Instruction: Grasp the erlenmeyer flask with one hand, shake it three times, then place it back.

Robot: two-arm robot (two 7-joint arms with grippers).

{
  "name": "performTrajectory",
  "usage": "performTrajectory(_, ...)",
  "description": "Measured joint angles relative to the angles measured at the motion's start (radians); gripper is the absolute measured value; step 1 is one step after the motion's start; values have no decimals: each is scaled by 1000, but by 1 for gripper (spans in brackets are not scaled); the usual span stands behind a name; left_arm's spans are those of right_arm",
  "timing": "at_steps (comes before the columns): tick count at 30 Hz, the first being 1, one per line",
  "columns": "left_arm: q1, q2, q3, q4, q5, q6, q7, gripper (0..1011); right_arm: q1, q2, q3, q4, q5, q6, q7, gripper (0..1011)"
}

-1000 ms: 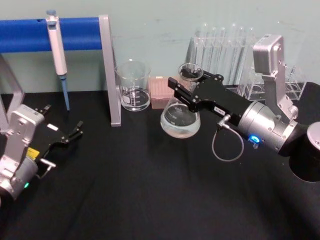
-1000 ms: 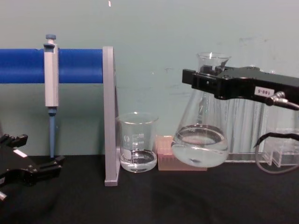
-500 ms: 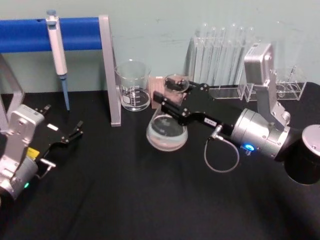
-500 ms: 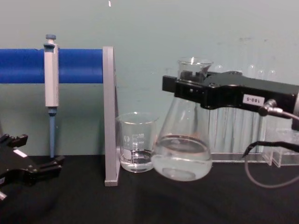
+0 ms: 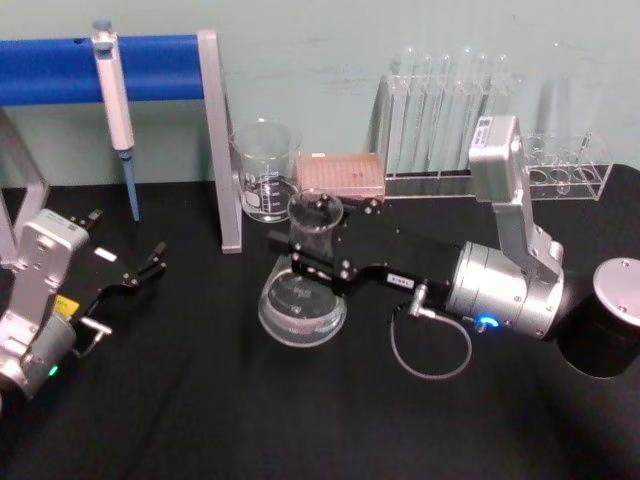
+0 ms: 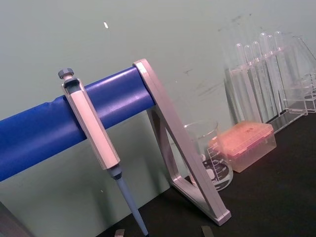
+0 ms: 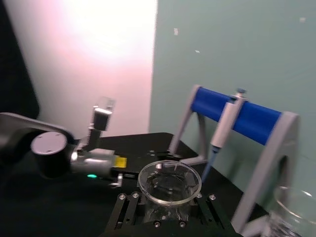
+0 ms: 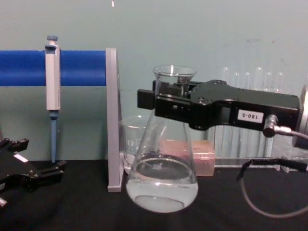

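Note:
The erlenmeyer flask [image 5: 303, 300] is clear glass with a little clear liquid in its wide base. My right gripper [image 5: 318, 250] is shut on its neck and holds it near the middle of the black table, in front of the beaker. In the chest view the flask [image 8: 162, 183] hangs slightly tilted, its base well above the cloth, with the black right gripper [image 8: 168, 101] clamped below the flared rim. The right wrist view looks down on the flask rim [image 7: 169, 183]. My left gripper [image 5: 150, 262] rests open at the left side of the table, holding nothing.
A glass beaker [image 5: 265, 170] and a pink tip box [image 5: 343, 175] stand by the back wall. A test tube rack [image 5: 445, 100] is at the back right. A pipette [image 5: 113, 90] hangs on the blue-barred stand [image 5: 150, 68]. A black cylinder [image 5: 620, 290] sits far right.
My right gripper has carried the flask leftward and nearer to me, away from the test tube rack and past the pink box. The left arm has not moved.

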Motion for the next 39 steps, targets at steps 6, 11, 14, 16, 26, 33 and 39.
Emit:
performTrajectory(6, 0, 0, 0, 0, 0, 0, 0, 1001, 10, 18, -31, -5, 16, -18, 48, 447)
performTrajectory(11, 0, 0, 0, 0, 0, 0, 0, 1001, 19, 32, -51, -8, 26, -28, 72, 447)
performTrajectory(14, 0, 0, 0, 0, 0, 0, 0, 1001, 23, 38, -58, -9, 31, -32, 81, 447)
performTrajectory(16, 0, 0, 0, 0, 0, 0, 0, 1001, 27, 43, -66, -9, 34, -35, 88, 447)
performTrajectory(26, 0, 0, 0, 0, 0, 0, 0, 1001, 46, 61, -96, -1, 50, -54, 124, 447)
performTrajectory(33, 0, 0, 0, 0, 0, 0, 0, 1001, 54, 67, -108, 4, 55, -64, 138, 447)
performTrajectory(39, 0, 0, 0, 0, 0, 0, 0, 1001, 60, 66, -115, 11, 58, -68, 134, 447)
